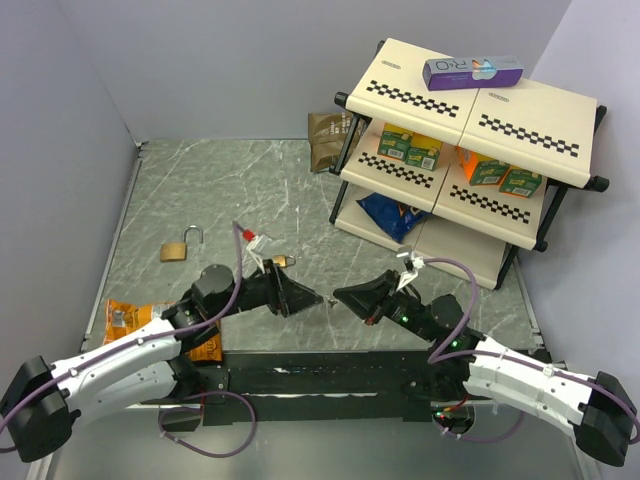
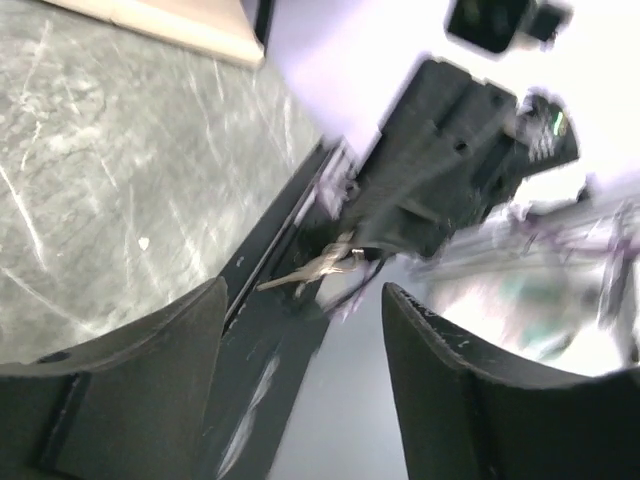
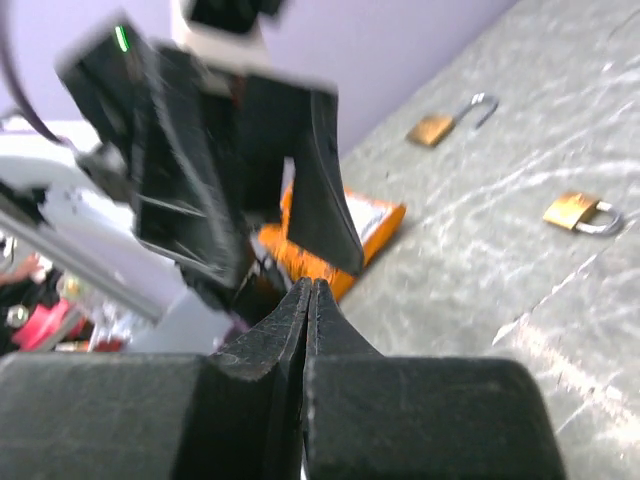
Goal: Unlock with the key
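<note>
While apparently pinching the key (image 2: 300, 277) in the closed right gripper (image 3: 310, 290), faces the spread left gripper (image 1: 318, 298) at centre; leaves the shut padlock (image 3: 575, 212) untouched, unlocking undone.

2 brass padlocks (image 1: 180, 248) (image 1: 283, 262), 1 tiny silver key (image 2: 305, 272), 1 cream shelf rack (image 1: 520, 110), 4 green boxes (image 1: 396, 143) (image 1: 424, 152), 1 orange box (image 1: 480, 167) (image 1: 521, 181), 1 purple box (image 1: 472, 71), 1 orange bag (image 1: 130, 318), 1 blue bag (image 1: 392, 213)

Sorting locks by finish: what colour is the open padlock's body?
Brass-gold body on the open padlock, silvery shackle; right wrist view shows it best.
</note>
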Robot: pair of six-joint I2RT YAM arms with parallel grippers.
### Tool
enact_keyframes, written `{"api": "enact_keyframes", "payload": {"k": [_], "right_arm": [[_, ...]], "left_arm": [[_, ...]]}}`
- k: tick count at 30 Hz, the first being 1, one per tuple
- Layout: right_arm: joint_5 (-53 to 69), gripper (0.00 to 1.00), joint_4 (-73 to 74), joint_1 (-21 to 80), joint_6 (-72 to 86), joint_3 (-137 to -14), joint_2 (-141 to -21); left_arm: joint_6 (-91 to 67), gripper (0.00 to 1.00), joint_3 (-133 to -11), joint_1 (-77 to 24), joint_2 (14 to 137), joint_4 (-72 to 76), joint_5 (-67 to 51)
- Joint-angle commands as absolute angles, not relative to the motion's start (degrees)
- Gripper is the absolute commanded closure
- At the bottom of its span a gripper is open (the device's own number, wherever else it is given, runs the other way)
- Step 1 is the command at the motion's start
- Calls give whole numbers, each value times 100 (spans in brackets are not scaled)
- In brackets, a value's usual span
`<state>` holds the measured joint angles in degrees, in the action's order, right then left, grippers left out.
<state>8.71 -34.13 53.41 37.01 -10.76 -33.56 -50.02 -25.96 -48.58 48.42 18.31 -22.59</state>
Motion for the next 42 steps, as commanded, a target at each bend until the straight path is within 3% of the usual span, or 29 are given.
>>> {"api": "enact_keyframes", "payload": {"k": [1, 7, 19, 23, 28, 32, 36, 38, 42], "right_arm": [[378, 100, -4973, 5344, 3850, -818, -3498], [167, 100, -5809, 5344, 4016, -580, -3832], [158, 100, -5731, 5352, 4025, -598, -3832], [167, 100, -5722, 5352, 4025, -598, -3893], [141, 100, -5748, 5344, 4060, -580, -3929], [106, 100, -5678, 5344, 4087, -589, -3920], [9, 100, -5511, 5353, 4166, -597, -3858], [9, 100, -5371, 5344, 4175, -641, -3858], [105, 100, -4923, 5344, 4166, -808, -3894]], "left_arm": [[-6591, 34, -2031, -5018, 4580, 3769, -1056], [-6566, 37, -2074, -5352, 4807, 4051, -546], [-6460, 50, -2390, -5669, 5449, 4350, -299], [-6434, 64, -2478, -5695, 5581, 4403, -360], [-6390, 67, -2575, -5730, 5687, 4351, -431], [-6372, 84, -2584, -5766, 5687, 4333, -378], [-6355, 88, -2610, -5783, 5669, 4254, -334], [-6337, 99, -2628, -5792, 5695, 4228, -352], [-6188, 99, -2689, -5792, 5669, 4044, -387]]}}
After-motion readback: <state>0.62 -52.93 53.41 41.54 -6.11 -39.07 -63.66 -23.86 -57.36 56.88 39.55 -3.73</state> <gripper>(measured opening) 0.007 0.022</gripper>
